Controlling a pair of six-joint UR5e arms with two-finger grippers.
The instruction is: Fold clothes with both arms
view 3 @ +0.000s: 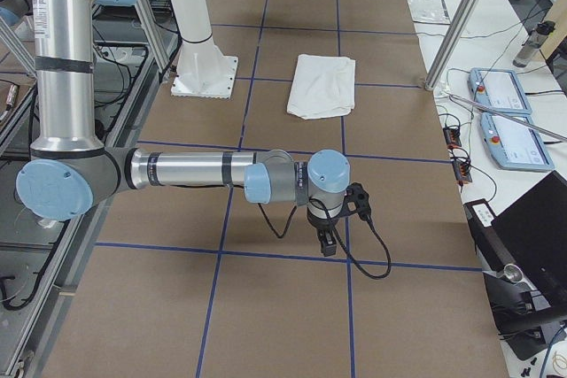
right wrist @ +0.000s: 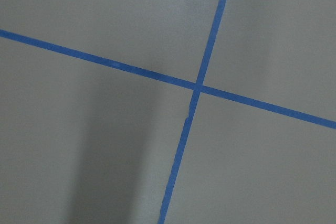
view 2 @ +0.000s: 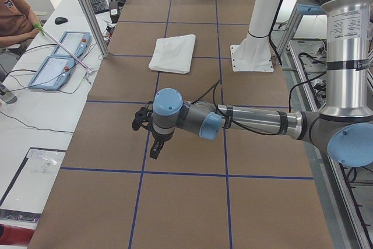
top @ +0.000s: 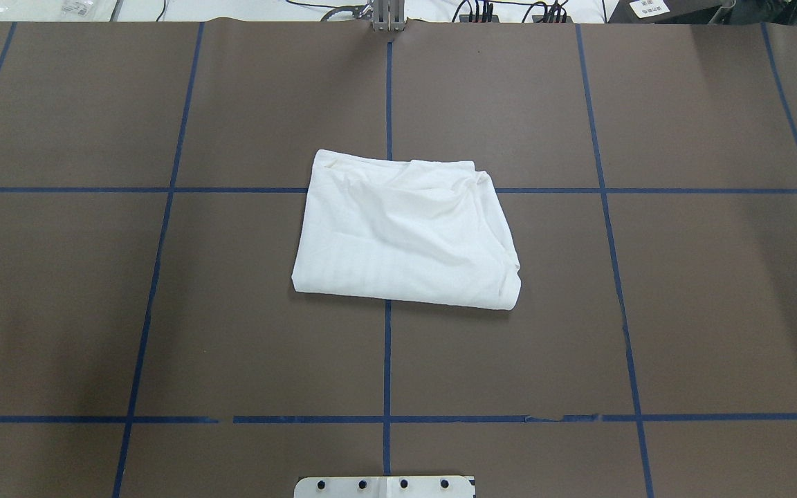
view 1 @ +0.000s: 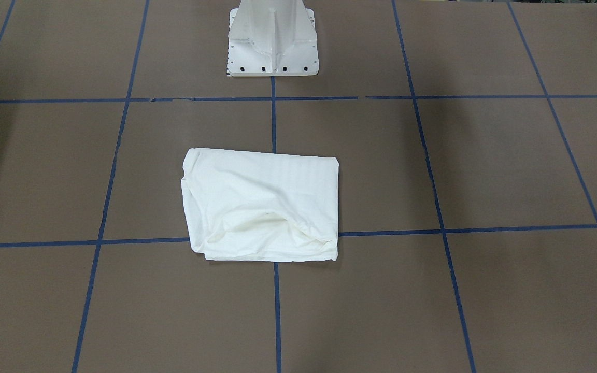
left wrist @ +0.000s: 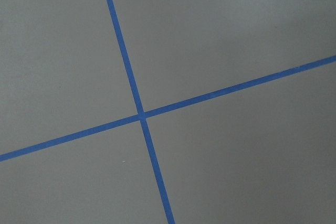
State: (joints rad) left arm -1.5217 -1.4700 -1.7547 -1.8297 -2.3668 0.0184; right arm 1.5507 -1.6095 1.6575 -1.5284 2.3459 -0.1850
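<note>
The white T-shirt [top: 405, 232] seems fully folded, nothing left to do; my left gripper [view 2: 155, 151] and right gripper [view 3: 328, 243] hang well clear of it, and both are empty, though I cannot tell whether they are open or closed.

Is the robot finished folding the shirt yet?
It looks nearly finished. Done: the shirt lies folded into a small rectangle in the middle of the table. In hand: nothing; the left gripper and right gripper hover over bare table, far from it. Left: maybe smoothing the rumpled edge farthest from the robot.
</note>
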